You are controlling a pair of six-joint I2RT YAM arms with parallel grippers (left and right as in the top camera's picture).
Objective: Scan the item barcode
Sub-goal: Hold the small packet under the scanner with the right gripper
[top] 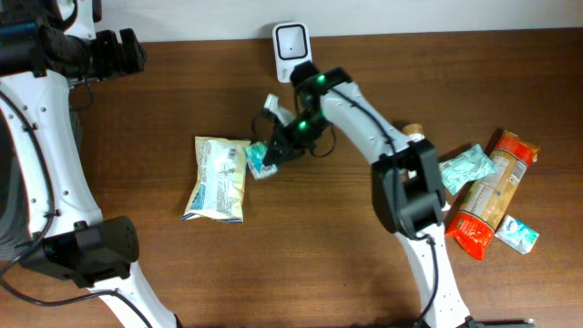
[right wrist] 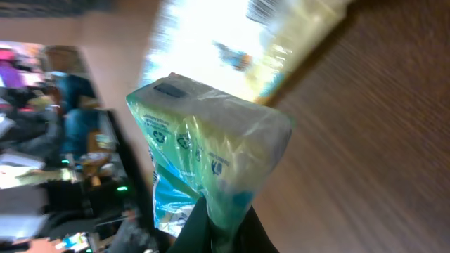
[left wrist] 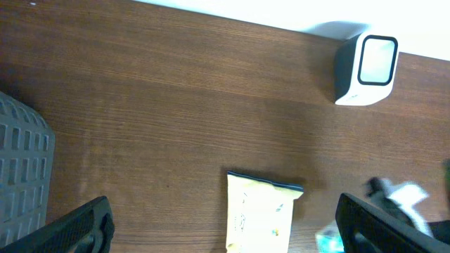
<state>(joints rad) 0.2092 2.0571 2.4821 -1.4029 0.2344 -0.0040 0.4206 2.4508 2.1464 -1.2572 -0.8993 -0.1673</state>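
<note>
A teal and green wrapped packet (top: 261, 161) is pinched at one end between the jaws of my right gripper (top: 275, 148), which is shut on it just right of a pale yellow snack bag (top: 219, 178). In the right wrist view the packet (right wrist: 211, 147) rises from the gripper (right wrist: 221, 228), with the yellow bag (right wrist: 281, 35) behind it. The white barcode scanner (top: 291, 46) stands at the table's back edge, a short way behind the packet. My left gripper (left wrist: 232, 235) hangs wide open and holds nothing, high up to the left of the yellow bag (left wrist: 260, 211), with the scanner (left wrist: 369, 67) ahead to its right.
At the right end of the table lie another teal packet (top: 467, 168), a long orange bag (top: 487, 196) and a small white and teal pack (top: 516, 234). A grey ribbed object (left wrist: 21, 169) shows at the left edge of the left wrist view.
</note>
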